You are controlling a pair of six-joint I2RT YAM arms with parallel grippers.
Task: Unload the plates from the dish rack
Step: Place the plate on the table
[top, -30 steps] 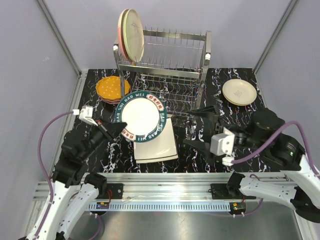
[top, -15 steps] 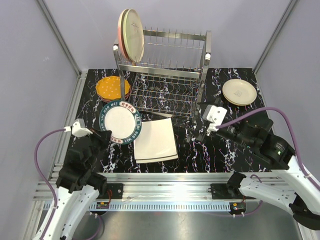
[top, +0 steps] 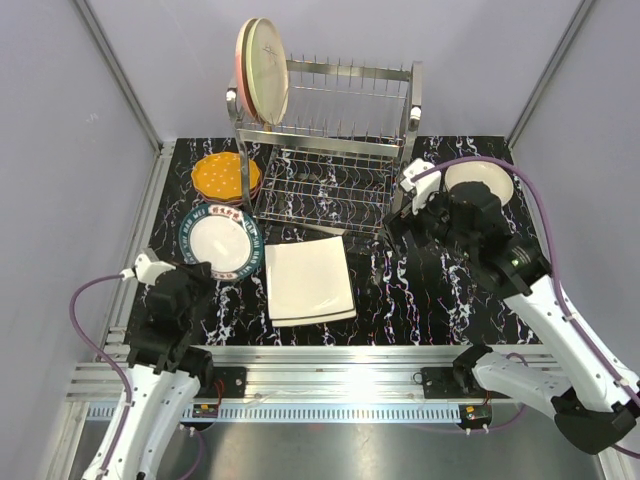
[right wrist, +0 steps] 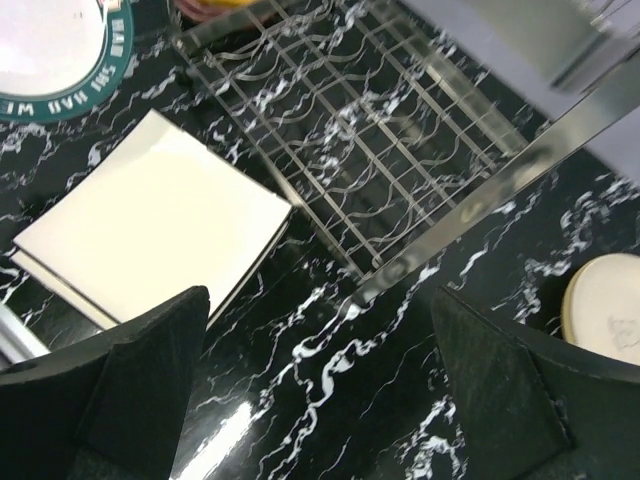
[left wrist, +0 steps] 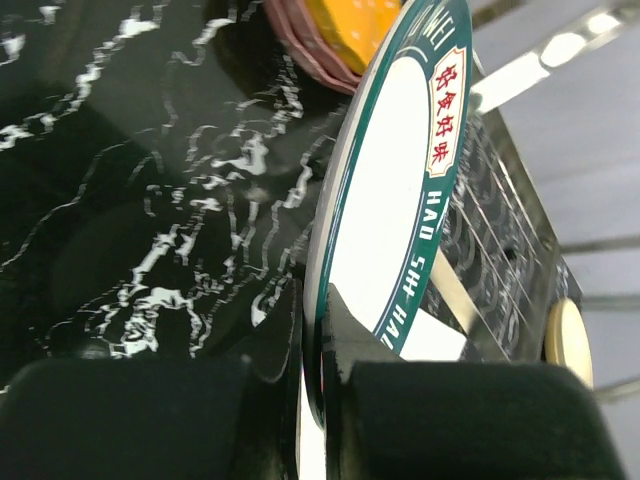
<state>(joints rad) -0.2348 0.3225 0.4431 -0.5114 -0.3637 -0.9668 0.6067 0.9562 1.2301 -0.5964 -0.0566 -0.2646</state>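
White-centred plate (top: 218, 240) with dark green lettered rim is in left gripper (top: 203, 272), jaws clamped on its near edge. Plate lies near flat, face up, at left side of table (top: 400, 290), just in front of orange plate (top: 220, 175). Dish rack (top: 330, 130) stands at far side, long axis left-right. Two cream-and-pink plates (top: 262, 70) stand upright at upper tier's left end. Right gripper (right wrist: 320, 400) is spread wide, empty, beside rack's right post.

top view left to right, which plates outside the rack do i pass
green-rimmed white plate → cream square plate → round cream plate; orange plate left out, it lines up with the green-rimmed one
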